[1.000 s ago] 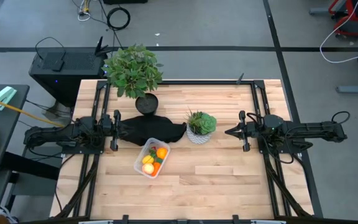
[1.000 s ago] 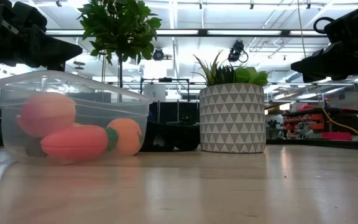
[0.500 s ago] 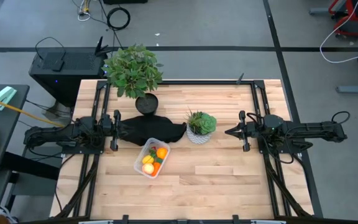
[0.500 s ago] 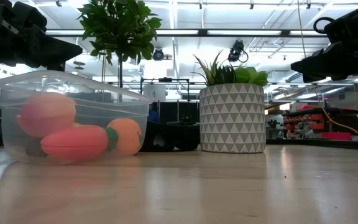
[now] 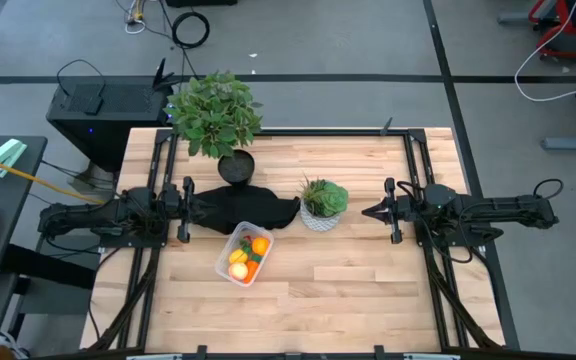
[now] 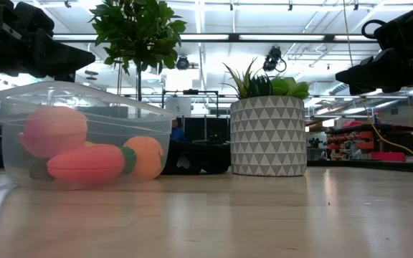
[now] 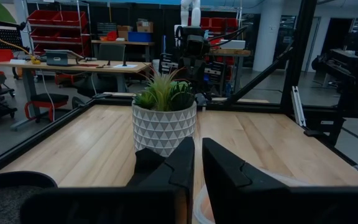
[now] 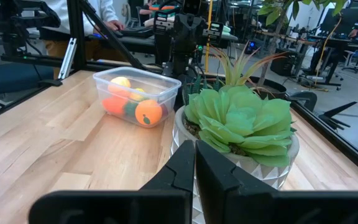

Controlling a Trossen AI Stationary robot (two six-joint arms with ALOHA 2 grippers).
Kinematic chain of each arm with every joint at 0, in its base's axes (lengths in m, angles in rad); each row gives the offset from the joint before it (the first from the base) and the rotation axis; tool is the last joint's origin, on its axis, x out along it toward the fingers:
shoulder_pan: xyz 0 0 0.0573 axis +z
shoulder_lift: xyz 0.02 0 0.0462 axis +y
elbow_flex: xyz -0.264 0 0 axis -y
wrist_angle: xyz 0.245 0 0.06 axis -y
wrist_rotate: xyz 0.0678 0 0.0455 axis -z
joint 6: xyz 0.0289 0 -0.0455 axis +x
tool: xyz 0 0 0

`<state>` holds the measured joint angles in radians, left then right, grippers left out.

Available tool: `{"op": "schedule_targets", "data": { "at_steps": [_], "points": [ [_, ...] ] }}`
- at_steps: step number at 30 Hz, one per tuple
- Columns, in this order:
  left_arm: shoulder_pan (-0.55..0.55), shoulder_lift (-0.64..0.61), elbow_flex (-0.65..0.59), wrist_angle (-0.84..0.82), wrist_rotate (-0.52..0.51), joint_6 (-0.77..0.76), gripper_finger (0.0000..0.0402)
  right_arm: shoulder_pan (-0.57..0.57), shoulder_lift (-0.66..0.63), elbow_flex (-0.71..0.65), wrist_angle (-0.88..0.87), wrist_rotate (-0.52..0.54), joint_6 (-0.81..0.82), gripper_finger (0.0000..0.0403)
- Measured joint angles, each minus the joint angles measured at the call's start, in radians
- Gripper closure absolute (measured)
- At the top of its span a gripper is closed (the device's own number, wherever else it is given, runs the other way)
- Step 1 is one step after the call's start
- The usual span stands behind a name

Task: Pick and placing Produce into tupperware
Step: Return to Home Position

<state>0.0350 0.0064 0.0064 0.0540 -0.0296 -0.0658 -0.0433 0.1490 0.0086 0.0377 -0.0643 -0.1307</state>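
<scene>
The clear tupperware (image 5: 245, 254) stands on its base on the wooden table, in front of a black cloth (image 5: 243, 208). It holds the produce: a round orange (image 5: 259, 245), a yellow piece (image 5: 238, 257), a pink-red fruit (image 6: 52, 131) and an orange carrot (image 6: 88, 163) with a green top. My left gripper (image 5: 192, 210) hovers shut, level, left of the cloth and beyond the tupperware. My right gripper (image 5: 366, 212) hovers shut, level, right of the white pot. In the right wrist view the tupperware (image 8: 135, 93) shows beyond the succulent.
A white patterned pot with a green succulent (image 5: 323, 203) stands between the two grippers. A tall leafy plant in a dark pot (image 5: 218, 120) is near the far edge. Dark frame rails (image 5: 418, 200) run along both table sides. Bare wood lies on the near half (image 5: 368, 290).
</scene>
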Motion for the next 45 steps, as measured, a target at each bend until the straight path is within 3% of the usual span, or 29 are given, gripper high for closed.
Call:
{"op": "schedule_targets", "data": {
  "at_steps": [45],
  "points": [
    [0.0,0.0,0.0,0.0,0.0,0.0,0.0367,0.0,0.0,0.0,0.0,0.0,0.0,0.038]
  ]
}}
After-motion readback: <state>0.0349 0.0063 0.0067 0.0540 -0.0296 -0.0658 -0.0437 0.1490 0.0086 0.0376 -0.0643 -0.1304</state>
